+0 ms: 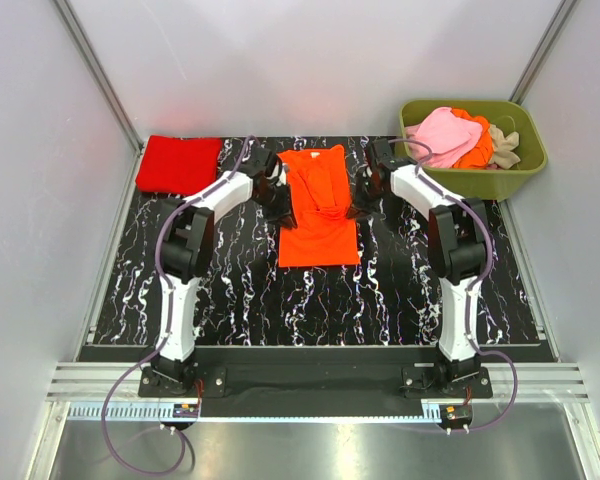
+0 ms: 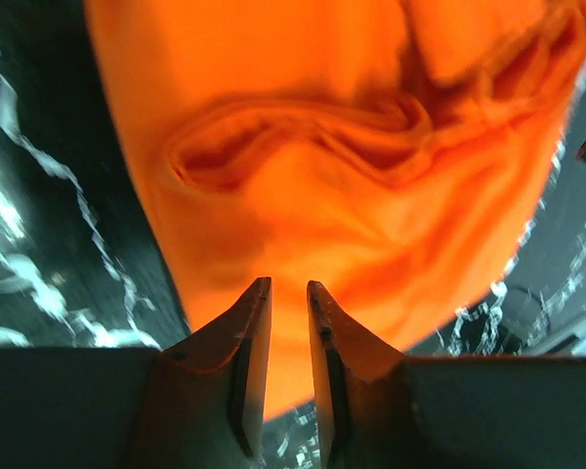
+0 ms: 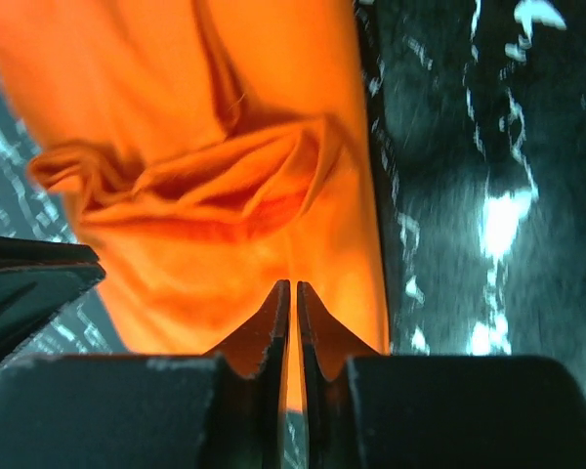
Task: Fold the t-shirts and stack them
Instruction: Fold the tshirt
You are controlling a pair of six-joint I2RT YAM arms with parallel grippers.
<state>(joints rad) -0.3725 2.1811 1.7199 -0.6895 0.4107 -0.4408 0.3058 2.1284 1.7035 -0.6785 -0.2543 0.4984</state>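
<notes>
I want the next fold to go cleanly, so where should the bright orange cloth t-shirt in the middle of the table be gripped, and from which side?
Probably the two near hem corners of the bright orange cloth t-shirt, one from each long side. It lies flat and narrow, collar far, with bunched folds mid-body, so the smooth hem should lift evenly toward the collar.

Plain white walls (image 1: pixel 310 60) enclose a black marbled tabletop (image 1: pixel 310 300).

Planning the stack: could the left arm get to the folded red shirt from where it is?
Probably yes: the red shirt lies uncovered at the far left, near the left gripper, with nothing standing between them.
</notes>
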